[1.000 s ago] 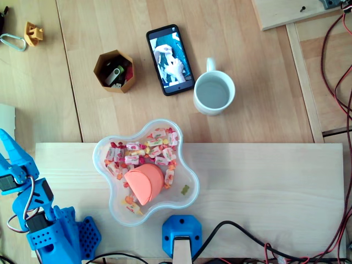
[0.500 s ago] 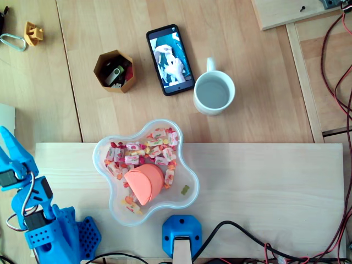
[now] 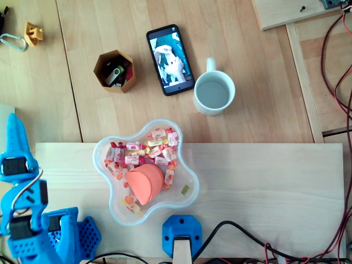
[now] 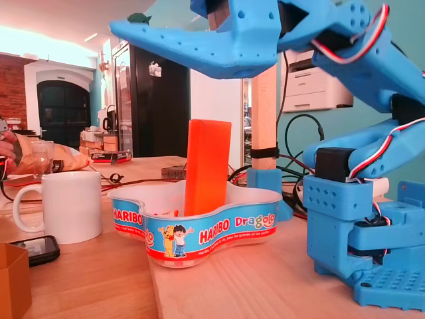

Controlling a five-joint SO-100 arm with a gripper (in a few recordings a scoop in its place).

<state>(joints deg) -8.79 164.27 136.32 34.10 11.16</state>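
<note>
blue claw (image 3: 15, 131); orange cup (image 3: 144, 184); clear bowl (image 3: 175, 197), red-pink-yellow sweets (image 3: 149, 149); white mug (image 3: 214, 92); tan box (image 3: 100, 70).

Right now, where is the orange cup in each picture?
Overhead view: the orange cup sits in the candy bowl, low in the middle of the picture.
Fixed view: the orange cup sticks up out of the candy bowl, in the middle of the picture.
Shared landmark: the white mug beside the phone, above the bowl in the overhead view and at the left in the fixed view.

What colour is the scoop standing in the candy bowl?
The scoop is orange, clearest in the fixed view.
</note>
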